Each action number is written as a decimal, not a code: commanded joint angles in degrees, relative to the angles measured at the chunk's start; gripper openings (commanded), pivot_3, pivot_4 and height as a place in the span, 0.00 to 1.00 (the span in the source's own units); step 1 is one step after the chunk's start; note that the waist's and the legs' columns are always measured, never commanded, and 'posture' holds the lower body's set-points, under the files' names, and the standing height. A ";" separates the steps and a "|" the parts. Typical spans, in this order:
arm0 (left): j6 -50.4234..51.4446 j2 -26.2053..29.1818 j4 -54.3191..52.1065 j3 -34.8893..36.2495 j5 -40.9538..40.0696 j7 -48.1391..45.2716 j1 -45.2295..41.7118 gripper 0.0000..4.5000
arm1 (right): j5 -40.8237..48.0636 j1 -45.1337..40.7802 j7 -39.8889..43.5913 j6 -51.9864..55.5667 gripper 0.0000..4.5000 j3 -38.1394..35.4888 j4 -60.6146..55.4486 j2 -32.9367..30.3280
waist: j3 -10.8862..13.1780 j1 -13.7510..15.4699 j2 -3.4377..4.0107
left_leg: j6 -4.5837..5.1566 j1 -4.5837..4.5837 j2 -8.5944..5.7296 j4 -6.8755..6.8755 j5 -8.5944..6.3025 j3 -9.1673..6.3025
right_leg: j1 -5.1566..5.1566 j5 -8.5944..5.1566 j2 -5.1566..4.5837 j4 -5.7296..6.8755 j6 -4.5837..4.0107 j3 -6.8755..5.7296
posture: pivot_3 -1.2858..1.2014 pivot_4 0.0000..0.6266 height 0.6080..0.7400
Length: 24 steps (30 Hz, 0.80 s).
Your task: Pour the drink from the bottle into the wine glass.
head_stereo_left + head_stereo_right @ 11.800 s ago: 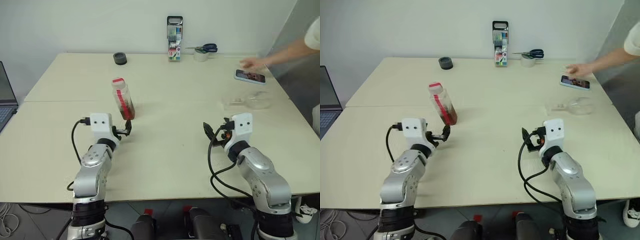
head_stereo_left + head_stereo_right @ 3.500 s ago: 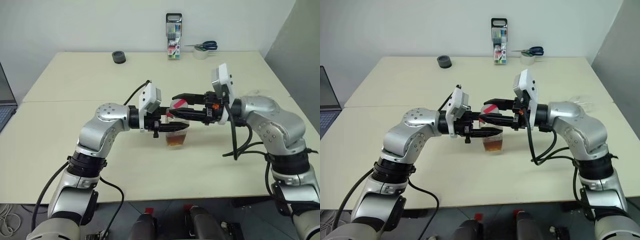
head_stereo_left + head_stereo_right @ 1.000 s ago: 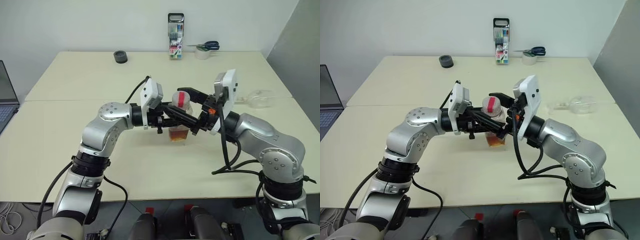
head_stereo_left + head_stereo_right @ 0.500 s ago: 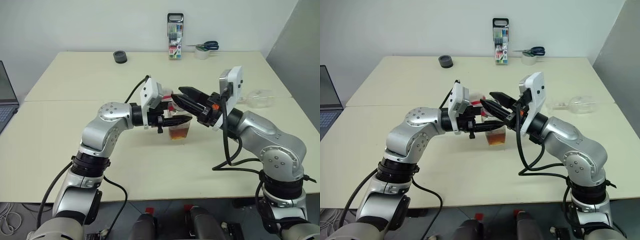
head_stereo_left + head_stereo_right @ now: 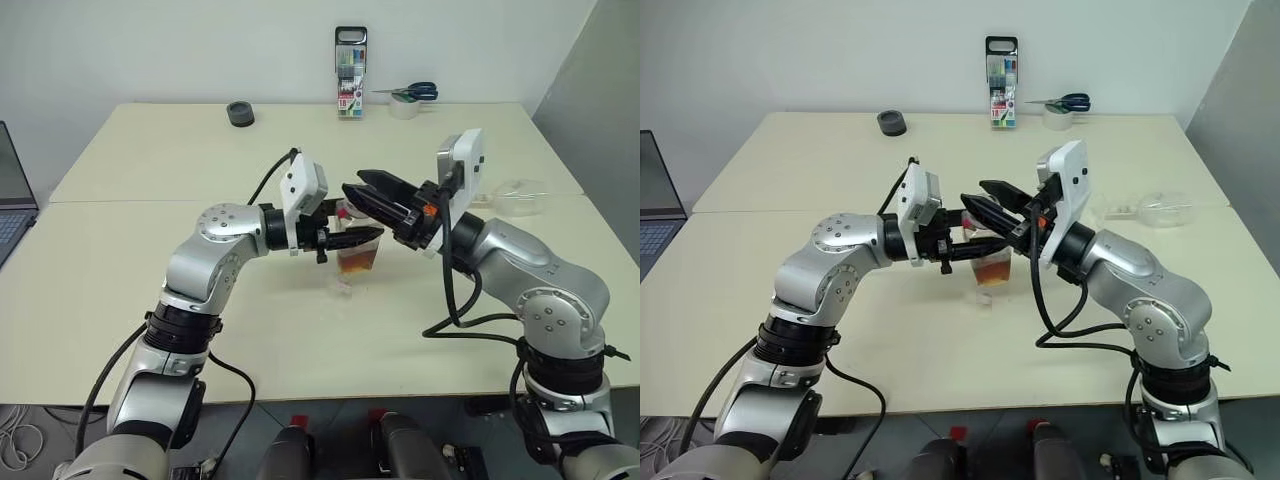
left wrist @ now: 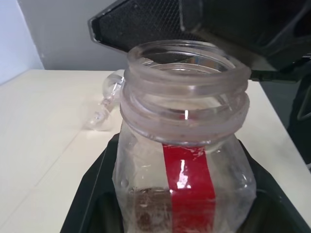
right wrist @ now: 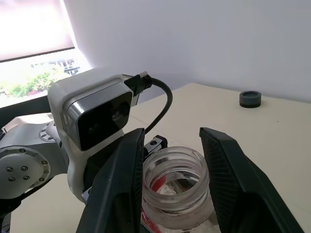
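The left gripper [image 5: 362, 237] reaches in level from the robot's left and pinches the bottle [image 6: 182, 160] around its body, one black finger [image 6: 92, 194] on each side of the clear plastic. The bottle stands upright in that grip, well above the table [image 5: 150, 170], its wide threaded mouth uncovered. A red label strip [image 6: 187, 182] runs down the side facing the left wrist, and the amber drink [image 5: 358, 262] sits low in the bottle.

The right gripper [image 7: 172, 160] comes in from the opposite side, angled a little upward, with its tips over the bottle's mouth. Its two fingers [image 7: 121, 179] stand partly spread, one on each side of the bottle's neck; whether they touch the rim I cannot tell. In the head views something pink and white shows just behind these fingertips, too hidden to name.

A small pale thing [image 5: 343, 290] shows blurred in the air below the held bottle, too small to identify.

The wine glass [image 5: 515, 198] lies on its side on the table, well beyond the right gripper toward the robot's right, near the table's edge.

Far beyond both grippers, along the back of the table, stand a pack of markers [image 5: 349, 75], a black roll of tape [image 5: 239, 115], and scissors [image 5: 410, 96] resting on a pale tape roll [image 5: 402, 110]. A laptop [image 5: 10, 200] sits at the robot's far left.
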 commanded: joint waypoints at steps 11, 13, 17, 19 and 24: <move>-2.33 3.44 8.44 13.50 8.16 23.04 -0.94 0.44 | -0.70 -0.78 1.33 -2.21 0.33 -5.26 0.13 -4.24 | 0.02 -0.46 -0.01 | 0.07 0.01 0.08 -0.11 -0.04 -0.03 | -0.11 -0.01 0.10 0.06 -0.04 -0.06 | 0.52 0.24 1.00; -2.00 3.04 7.74 14.07 8.20 23.94 -0.65 0.44 | -0.90 -1.08 2.09 -2.24 0.33 -4.76 0.33 -4.06 | 0.02 0.22 -0.03 | -0.02 -0.05 0.03 -0.06 0.01 -0.02 | -0.10 -0.01 -0.01 0.04 -0.03 -0.03 | 0.52 0.24 1.00; -1.31 3.13 8.28 17.35 8.30 28.20 -1.09 0.44 | -1.04 -1.87 4.64 -2.10 0.33 -3.47 0.60 -4.82 | 0.04 0.33 -0.07 | -0.02 -0.12 -0.08 0.07 0.01 0.01 | -0.06 0.04 -0.09 -0.07 0.06 -0.01 | 0.52 0.24 1.00; -1.41 3.15 9.40 19.22 8.40 31.15 -1.51 0.44 | -1.27 -1.74 6.65 -1.99 0.33 -2.63 -0.09 -5.95 | 0.04 0.25 -0.07 | -0.02 -0.10 -0.03 0.03 0.01 0.00 | -0.08 0.04 -0.09 -0.07 0.05 -0.02 | 0.52 0.24 1.00; -2.59 3.53 13.54 23.95 8.96 38.33 -2.55 0.44 | -1.33 0.09 12.28 -2.42 0.46 -0.48 -2.16 -9.10 | 0.04 0.19 -0.07 | -0.02 -0.08 0.01 -0.01 0.01 -0.01 | -0.10 0.03 -0.07 -0.03 0.05 -0.03 | 0.52 0.24 1.00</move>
